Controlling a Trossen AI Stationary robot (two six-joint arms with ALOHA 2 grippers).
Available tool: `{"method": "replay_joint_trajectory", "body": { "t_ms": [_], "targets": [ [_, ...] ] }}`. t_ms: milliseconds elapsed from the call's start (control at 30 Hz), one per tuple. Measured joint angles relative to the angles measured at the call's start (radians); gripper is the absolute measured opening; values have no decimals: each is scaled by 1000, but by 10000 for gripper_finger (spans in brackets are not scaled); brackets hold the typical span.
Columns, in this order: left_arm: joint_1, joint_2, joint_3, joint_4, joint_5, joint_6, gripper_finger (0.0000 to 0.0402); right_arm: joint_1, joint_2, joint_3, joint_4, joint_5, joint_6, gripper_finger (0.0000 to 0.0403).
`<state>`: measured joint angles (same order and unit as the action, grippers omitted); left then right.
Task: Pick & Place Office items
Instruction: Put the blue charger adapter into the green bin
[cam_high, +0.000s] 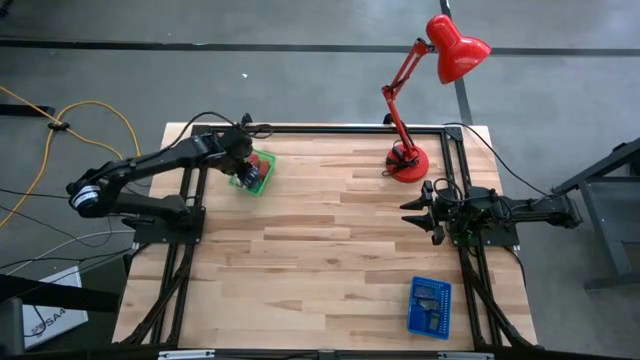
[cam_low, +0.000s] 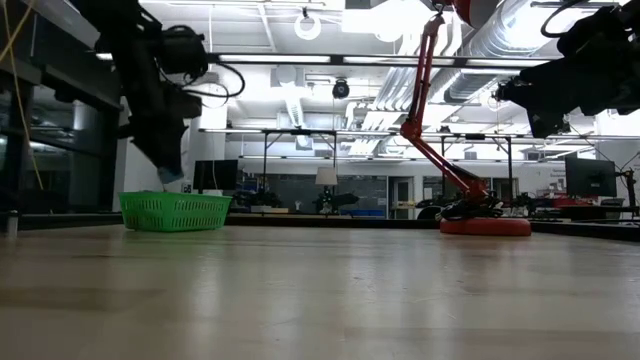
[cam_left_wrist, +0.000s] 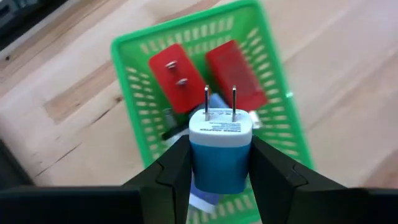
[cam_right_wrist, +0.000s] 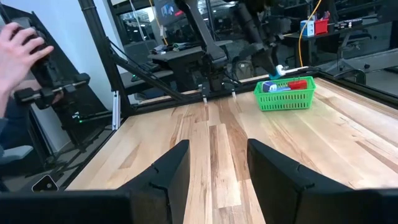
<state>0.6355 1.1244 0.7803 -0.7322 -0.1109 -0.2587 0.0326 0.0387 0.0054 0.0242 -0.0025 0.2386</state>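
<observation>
Red lamp (cam_high: 440, 80) beyond green tray (cam_high: 254, 173)

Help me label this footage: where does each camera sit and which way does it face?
High: overhead, straight down on the table; both arms.
Low: table height, facing the room; arms from above.
Left wrist: down past the left gripper, shut on a blue charger.
Right wrist: across the table past the open right gripper.
All four show the green tray.

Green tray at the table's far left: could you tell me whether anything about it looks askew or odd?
Yes: the green tray lies slanted to the table's edges. Otherwise nothing odd; the left pincer holds a blue-and-white plug above two red plugs inside it.
</observation>
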Motion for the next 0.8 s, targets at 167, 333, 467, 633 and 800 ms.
{"method": "replay_joint_trajectory", "body": {
  "t_ms": [167,333,467,633,800],
  "targets": [
    [17,67,0,1,-73,25,119,0,0,0,0,0,0,146],
    [28,115,0,12,-101,49,119,0,0,0,1,0,0,146],
    [29,127,0,20,-101,57,120,0,0,0,1,0,0,146],
    [28,129,0,20,-90,58,170,0,0,0,1,0,0,146],
    [28,129,0,22,-90,60,201,0,0,0,2,0,0,146]
  ]
}}
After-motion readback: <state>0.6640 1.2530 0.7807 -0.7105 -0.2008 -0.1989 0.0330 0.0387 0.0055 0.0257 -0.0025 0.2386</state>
